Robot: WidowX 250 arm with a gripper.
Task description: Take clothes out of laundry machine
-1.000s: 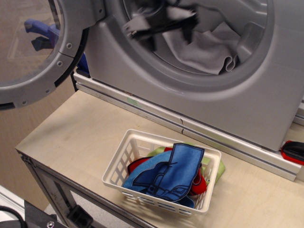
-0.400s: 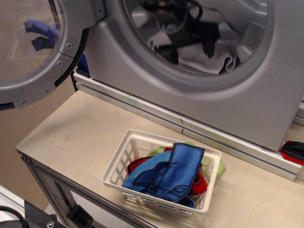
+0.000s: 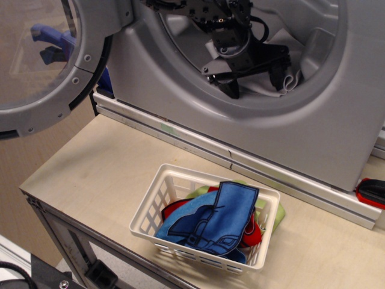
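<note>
Gripper [image 3: 255,78] working inside washing machine [image 3: 240,129] drum, upper centre of frame.
Its fingers are spreading wide, gripping nothing, directly over the pale grey cloth [image 3: 287,81] lying on the drum floor.

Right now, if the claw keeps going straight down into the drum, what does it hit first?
Most likely the pale grey cloth lying under the open claw, then the drum floor; depth is hard to judge.

The hand [image 3: 255,76] fills the laundry machine [image 3: 240,120] mouth, its door [image 3: 42,60] swung wide aside.
</note>
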